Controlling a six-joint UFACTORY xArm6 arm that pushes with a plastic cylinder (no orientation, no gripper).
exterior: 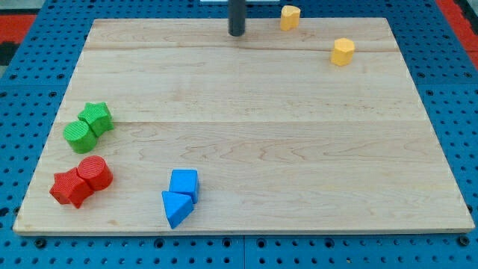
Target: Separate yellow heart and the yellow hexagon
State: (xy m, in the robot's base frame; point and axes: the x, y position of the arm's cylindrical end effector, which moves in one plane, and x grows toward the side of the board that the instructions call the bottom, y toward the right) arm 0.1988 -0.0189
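Over on the view's left, two green blocks sit pressed together: a green star (pixel 97 116) with a green cylinder (pixel 80 137) touching it just below. Under them, another touching pair, a red star (pixel 70 188) and a red cylinder (pixel 95 172) on its right. Sliding right along the board's bottom, a blue cube (pixel 184 183) sits just behind a blue triangle (pixel 176 208), the two in contact. Up at the view's top, near the wooden board's (pixel 254 134) far edge, there's my tip (pixel 237 33), the dark rod planted on the wood; no jaws on this rod, so nothing to call wide or narrow. To its right, the yellow heart (pixel 290 16) stands at the very top edge, apart from the tip. Further right and a little lower, the yellow hexagon (pixel 343 51), clearly apart from the heart with bare wood between them.
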